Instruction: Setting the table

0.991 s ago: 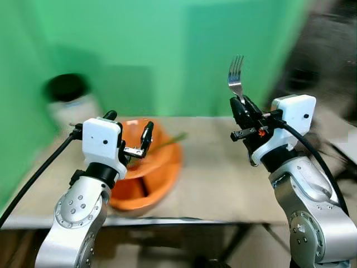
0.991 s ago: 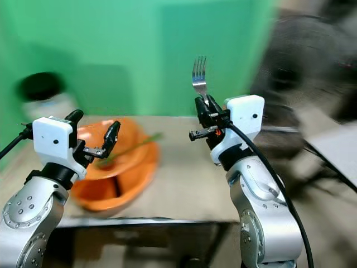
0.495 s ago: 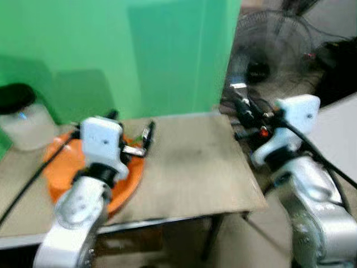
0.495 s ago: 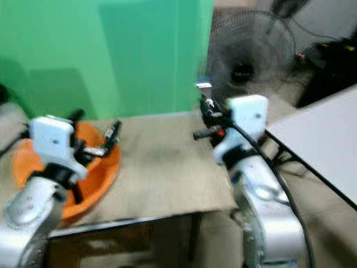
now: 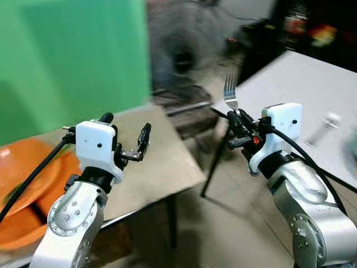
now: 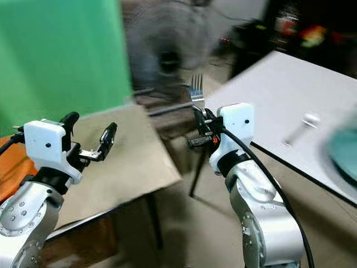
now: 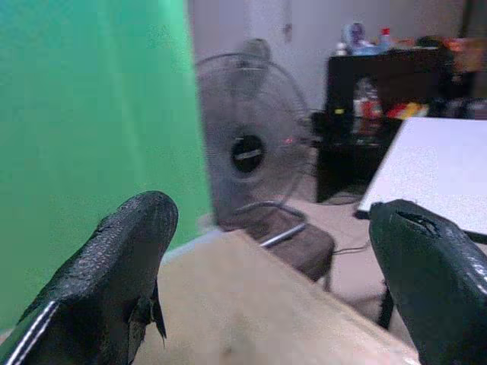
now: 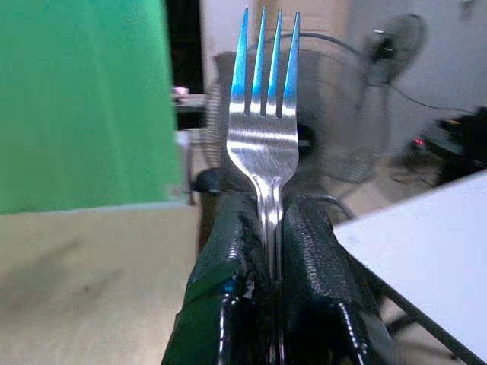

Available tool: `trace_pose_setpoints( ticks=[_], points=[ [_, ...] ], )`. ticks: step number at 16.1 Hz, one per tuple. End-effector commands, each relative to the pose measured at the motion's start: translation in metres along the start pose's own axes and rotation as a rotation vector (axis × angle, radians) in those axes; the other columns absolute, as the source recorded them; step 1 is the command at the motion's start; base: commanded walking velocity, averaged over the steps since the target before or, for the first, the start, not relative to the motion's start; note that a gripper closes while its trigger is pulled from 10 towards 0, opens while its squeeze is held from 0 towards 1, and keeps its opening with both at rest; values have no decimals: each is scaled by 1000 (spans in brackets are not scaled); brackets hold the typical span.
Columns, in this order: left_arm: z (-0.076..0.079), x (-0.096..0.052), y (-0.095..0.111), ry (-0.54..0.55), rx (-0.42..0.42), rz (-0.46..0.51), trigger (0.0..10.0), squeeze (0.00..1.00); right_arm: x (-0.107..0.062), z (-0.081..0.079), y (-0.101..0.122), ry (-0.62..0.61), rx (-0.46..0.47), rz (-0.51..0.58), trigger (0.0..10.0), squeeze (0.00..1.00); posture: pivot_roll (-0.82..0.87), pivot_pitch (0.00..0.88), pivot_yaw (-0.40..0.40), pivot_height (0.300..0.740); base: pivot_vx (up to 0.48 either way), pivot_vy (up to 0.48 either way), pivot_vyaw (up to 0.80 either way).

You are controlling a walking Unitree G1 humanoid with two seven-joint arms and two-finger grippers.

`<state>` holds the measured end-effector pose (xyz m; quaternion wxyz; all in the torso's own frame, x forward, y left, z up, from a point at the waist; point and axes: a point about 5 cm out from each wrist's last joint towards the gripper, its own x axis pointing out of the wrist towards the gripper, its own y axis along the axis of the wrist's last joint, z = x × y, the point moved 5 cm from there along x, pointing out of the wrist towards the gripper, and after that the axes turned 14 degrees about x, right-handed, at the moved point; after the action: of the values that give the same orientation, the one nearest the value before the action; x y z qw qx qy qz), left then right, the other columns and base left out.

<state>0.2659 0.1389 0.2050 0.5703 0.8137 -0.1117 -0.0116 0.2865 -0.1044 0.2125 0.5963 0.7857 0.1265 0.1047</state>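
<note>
A silver fork [image 5: 230, 92] stands upright, tines up, clamped in my right gripper [image 5: 236, 118]; the right wrist view shows its neck pinched between the two black fingers [image 8: 228, 258]. My left gripper [image 5: 124, 137] is held open over the brown table [image 5: 150, 162], with nothing between its fingers [image 7: 122, 258]. An orange bowl [image 5: 22, 184] sits on that table at the far left. To the right lies a white table [image 6: 279, 106] with a small silver object [image 6: 304, 124] and the edge of a teal plate [image 6: 343, 153] on it.
A standing fan [image 5: 178, 53] is behind the gap between the two tables. A green screen [image 5: 67, 56] backs the brown table. Dark shelving with clutter [image 7: 380, 84] stands beyond the white table. Bare floor [image 5: 223, 223] lies between the tables.
The camera has swung to the right: the orange bowl and brown table slid left, and the fan and white table came into view. Both grippers hold the same pose, fork still gripped.
</note>
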Motion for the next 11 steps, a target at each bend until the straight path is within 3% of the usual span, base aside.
trace_pose_setpoints(
  ticks=[1, 7, 11],
  points=[
    [-4, 2, 2, 12, 11, 5, 10000, 0, -1, 2, -3, -17, 11, -13, 10000, 0, -12, 0, 0, 740, 0, -251, -694],
    [-5, 5, -3, 22, -9, -5, 10000, 0, -1, 11, -9, -58, -6, -39, 10000, 0, -19, 0, 2, 740, 0, -332, 0],
    [-6, 6, -4, 24, -9, -9, 10000, 0, -1, 11, -11, -62, -2, -42, 10000, 0, -24, 0, 5, 740, 0, -344, -627]
  ],
)
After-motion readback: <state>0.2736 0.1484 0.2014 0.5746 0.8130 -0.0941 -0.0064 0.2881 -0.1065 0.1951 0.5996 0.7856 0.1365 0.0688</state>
